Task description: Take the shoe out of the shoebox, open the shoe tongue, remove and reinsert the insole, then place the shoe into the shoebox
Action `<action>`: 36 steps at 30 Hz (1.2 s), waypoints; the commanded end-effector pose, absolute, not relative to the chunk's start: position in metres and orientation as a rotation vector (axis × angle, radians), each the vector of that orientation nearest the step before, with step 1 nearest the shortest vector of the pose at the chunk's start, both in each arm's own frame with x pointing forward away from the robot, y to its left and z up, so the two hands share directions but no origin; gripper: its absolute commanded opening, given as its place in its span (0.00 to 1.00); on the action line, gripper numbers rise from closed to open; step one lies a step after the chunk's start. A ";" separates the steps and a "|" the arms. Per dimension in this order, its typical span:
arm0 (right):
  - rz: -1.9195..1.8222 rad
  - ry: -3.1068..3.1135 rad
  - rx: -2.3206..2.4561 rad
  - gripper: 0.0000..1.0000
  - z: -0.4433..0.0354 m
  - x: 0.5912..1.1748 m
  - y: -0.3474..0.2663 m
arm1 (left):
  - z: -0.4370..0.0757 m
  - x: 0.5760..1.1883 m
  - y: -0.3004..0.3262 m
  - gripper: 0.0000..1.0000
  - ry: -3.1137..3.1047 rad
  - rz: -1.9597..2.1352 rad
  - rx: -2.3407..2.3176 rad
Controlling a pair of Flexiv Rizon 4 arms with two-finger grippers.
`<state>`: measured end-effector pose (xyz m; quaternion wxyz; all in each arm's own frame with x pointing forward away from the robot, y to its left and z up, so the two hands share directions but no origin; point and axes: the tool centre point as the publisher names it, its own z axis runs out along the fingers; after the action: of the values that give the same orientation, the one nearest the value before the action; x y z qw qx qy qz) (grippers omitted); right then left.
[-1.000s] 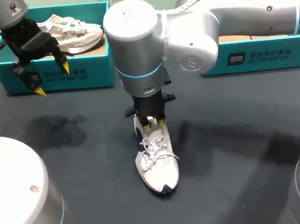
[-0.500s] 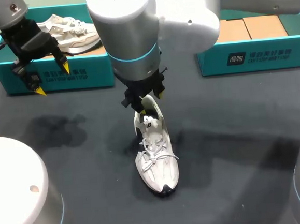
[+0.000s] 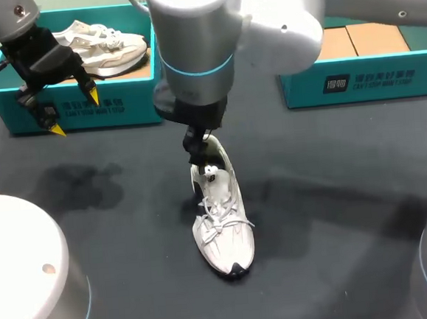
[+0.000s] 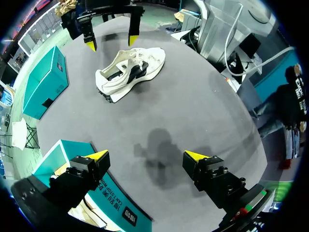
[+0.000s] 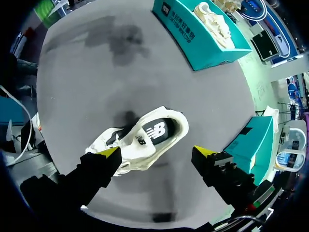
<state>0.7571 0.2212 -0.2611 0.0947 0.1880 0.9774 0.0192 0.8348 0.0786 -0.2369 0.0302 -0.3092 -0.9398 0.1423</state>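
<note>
Shoe (image 3: 222, 218) sits upright — right gripper (image 5: 156, 152) splayed above.

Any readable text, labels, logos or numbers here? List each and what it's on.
On the right shoebox, front wall: dark label with white characters and small print beside it, too small to read surely.
On the left shoebox, front wall: the same kind of print, partly behind the left gripper, unreadable.
On the insole inside the shoe: a white logo mark, no readable words.
No numbers show.
</note>
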 end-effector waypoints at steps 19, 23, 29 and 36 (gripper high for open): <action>0.033 2.951 -0.131 1.00 -0.302 0.807 0.233 | -0.237 0.835 0.078 1.00 -2.897 0.434 -0.953; 0.061 2.961 -0.115 1.00 -0.313 0.816 0.226 | -0.237 0.835 0.078 1.00 -2.897 0.434 -0.953; 0.065 2.947 -0.108 1.00 -0.323 0.826 0.220 | -0.237 0.835 0.078 1.00 -2.897 0.434 -0.953; 0.058 2.945 -0.109 1.00 -0.340 0.838 0.217 | -0.237 0.835 0.078 1.00 -2.897 0.434 -0.953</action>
<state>0.8333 0.2154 -0.3310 0.0997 -0.0360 0.9942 0.0166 0.8348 0.0786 -0.2369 0.0302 -0.3093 -0.9398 0.1423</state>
